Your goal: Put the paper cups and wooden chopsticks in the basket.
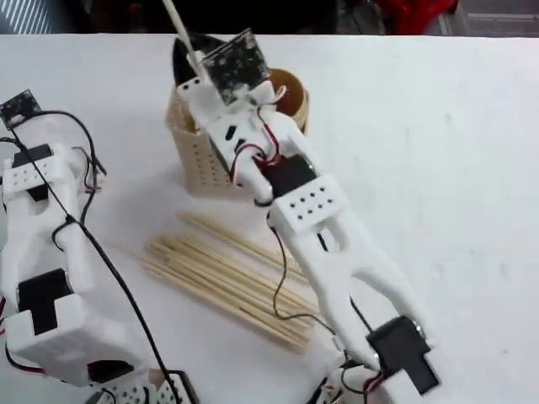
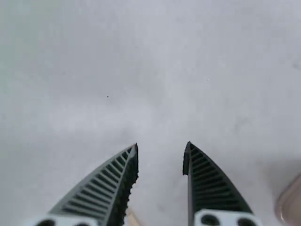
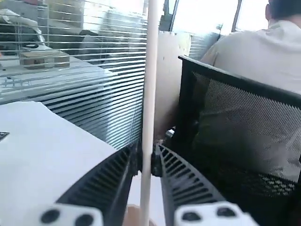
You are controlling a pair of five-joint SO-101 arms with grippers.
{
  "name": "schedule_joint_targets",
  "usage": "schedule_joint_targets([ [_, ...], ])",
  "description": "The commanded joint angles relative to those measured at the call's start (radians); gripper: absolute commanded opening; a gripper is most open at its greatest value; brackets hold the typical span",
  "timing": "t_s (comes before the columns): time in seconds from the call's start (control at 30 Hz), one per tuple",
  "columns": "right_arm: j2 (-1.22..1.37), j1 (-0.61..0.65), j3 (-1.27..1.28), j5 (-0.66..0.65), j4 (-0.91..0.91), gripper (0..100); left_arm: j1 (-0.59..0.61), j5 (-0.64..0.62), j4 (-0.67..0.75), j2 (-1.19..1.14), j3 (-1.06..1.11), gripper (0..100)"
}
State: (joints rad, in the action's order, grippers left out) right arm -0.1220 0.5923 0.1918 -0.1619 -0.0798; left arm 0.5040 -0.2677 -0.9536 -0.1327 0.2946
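Chopstick [image 3: 151, 70] pinched between right jaws, over basket [image 1: 198, 160].

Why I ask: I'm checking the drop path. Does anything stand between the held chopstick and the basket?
Nothing visible does. The right gripper holds the chopstick upright over the basket; a paper cup sits in it, and the arm hides the stick's lower end.

**Around the workspace: table, chair, blinds**

We see a white table [image 1: 455, 168] stretching across the high view, and the left wrist view looks straight down onto its pale surface. Past its far edge we make out something red [image 1: 414, 10], too cut off to name. In the right wrist view a black mesh chair [image 3: 235, 127] stands near slatted window blinds [image 3: 94, 108], and a small box [image 3: 41, 57] lies on a far desk.
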Motion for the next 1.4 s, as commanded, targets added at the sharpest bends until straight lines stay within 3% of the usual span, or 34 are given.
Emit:
schedule_joint_targets([
  [0.0, -0.004, -0.048, -0.055, 0.049, 0.013, 2.7, 0.002, -0.009, 0.011, 0.004, -0.003, 17],
  [0.2, -0.061, -0.05, -0.06, 0.187, -0.148, 18.7, 0.002, -0.009, 0.011, 0.004, -0.003, 17],
  [0.4, -0.113, -0.042, -0.06, 0.198, -0.229, 13.7, 0.002, -0.008, 0.011, 0.004, -0.003, 17],
  [0.57, -0.277, -0.022, -0.06, 0.196, -0.601, 2.2, 0.002, -0.008, 0.011, 0.004, -0.003, 17],
  [0.7, -0.458, -0.031, -0.055, 0.015, -0.98, 5.3, 0.002, -0.008, 0.011, 0.004, -0.003, 17],
  [0.83, -0.469, 0.021, -0.005, -0.141, -1.211, 12.0, 0.002, -0.008, 0.011, 0.004, -0.003, 17],
  [0.93, -0.409, 0.038, 0.112, -0.15, -1.219, 16.3, 0.004, -0.008, 0.011, 0.004, -0.003, 17],
  [1.1, -0.289, 0.039, 0.322, -0.152, -1.061, 19.1, 0.007, -0.008, 0.018, 0.004, 0.02, 17],
  [1.23, -0.206, 0.059, 0.446, -0.307, -0.938, 19.1, 0.007, -0.008, 0.018, 0.005, 0.023, 17],
  [1.37, -0.137, 0.061, 0.529, -0.324, -0.819, 19.1, 0.007, -0.008, 0.018, 0.005, 0.023, 17],
])
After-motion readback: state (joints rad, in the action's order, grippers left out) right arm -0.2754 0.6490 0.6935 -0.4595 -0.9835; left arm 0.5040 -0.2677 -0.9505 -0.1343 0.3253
